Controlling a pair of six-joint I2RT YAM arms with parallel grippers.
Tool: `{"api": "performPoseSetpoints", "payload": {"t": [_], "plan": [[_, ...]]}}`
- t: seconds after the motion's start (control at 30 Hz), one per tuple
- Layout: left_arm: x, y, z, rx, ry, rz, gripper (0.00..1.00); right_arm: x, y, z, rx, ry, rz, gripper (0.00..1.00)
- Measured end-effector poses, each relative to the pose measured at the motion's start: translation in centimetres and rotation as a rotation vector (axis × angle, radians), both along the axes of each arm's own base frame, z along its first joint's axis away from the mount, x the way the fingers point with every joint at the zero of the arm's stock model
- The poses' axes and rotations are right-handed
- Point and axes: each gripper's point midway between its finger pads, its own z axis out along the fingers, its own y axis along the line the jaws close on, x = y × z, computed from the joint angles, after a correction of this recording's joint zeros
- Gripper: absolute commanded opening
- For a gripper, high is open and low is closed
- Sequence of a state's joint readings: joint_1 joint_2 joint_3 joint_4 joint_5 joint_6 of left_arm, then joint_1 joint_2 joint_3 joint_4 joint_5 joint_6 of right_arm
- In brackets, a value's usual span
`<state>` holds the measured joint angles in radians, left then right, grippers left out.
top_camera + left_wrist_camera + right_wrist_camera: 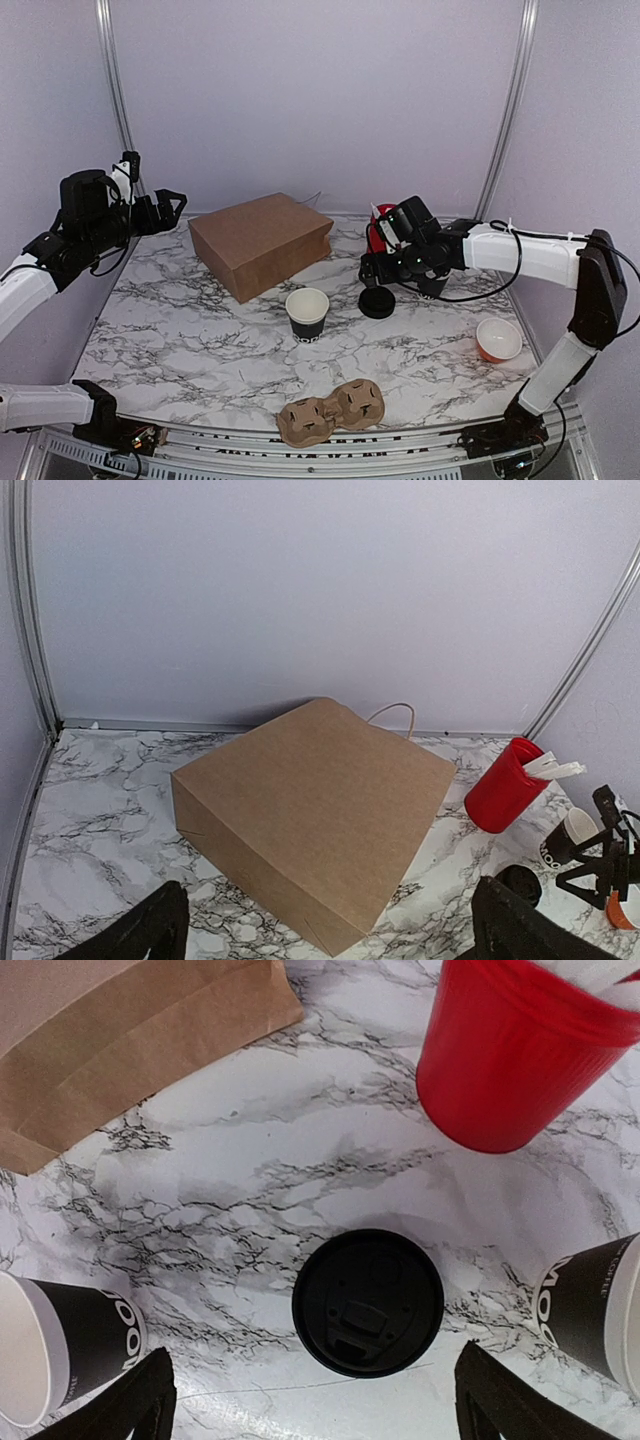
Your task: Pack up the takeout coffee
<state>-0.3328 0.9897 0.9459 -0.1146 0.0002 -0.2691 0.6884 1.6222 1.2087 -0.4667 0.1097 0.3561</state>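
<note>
A round black plastic lid (367, 1302) lies flat on the marble table, also seen from above (377, 303). My right gripper (320, 1415) hangs open just above it, fingers (140, 1405) either side; from above it is at the table's right middle (385, 272). Two black paper cups with white lettering stand without lids: one at the table's middle (307, 313) (60, 1345), one under the right arm (432, 286) (600, 1305). My left gripper (175, 210) (330, 942) is open and empty, raised at the far left.
A brown paper bag (260, 243) (310, 820) lies on its side at the back. A red tub of white sachets (380, 225) (520, 1050) stands behind the right gripper. An orange bowl (498, 340) sits at the right; a cardboard cup carrier (332, 410) at the front edge.
</note>
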Motion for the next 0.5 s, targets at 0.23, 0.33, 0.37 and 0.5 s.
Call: {"api": "performPoseSetpoints", "payload": {"t": [0.23, 0.33, 0.37, 0.5], "plan": [[0.0, 0.0, 0.0, 0.000, 0.001, 0.000, 0.99, 0.5, -0.8, -2.7, -0.041, 0.056, 0.001, 0.93], [0.1, 0.0, -0.2, 0.001, 0.004, 0.000, 0.99, 0.5, -0.8, -4.0, -0.062, 0.081, 0.005, 0.93], [0.1, 0.0, -0.2, 0.002, 0.005, 0.000, 0.99, 0.5, -0.9, -4.4, -0.069, 0.087, 0.005, 0.93], [0.1, 0.0, -0.2, 0.002, 0.005, 0.000, 0.99, 0.9, -1.2, -5.7, -0.089, 0.103, 0.001, 0.90]]}}
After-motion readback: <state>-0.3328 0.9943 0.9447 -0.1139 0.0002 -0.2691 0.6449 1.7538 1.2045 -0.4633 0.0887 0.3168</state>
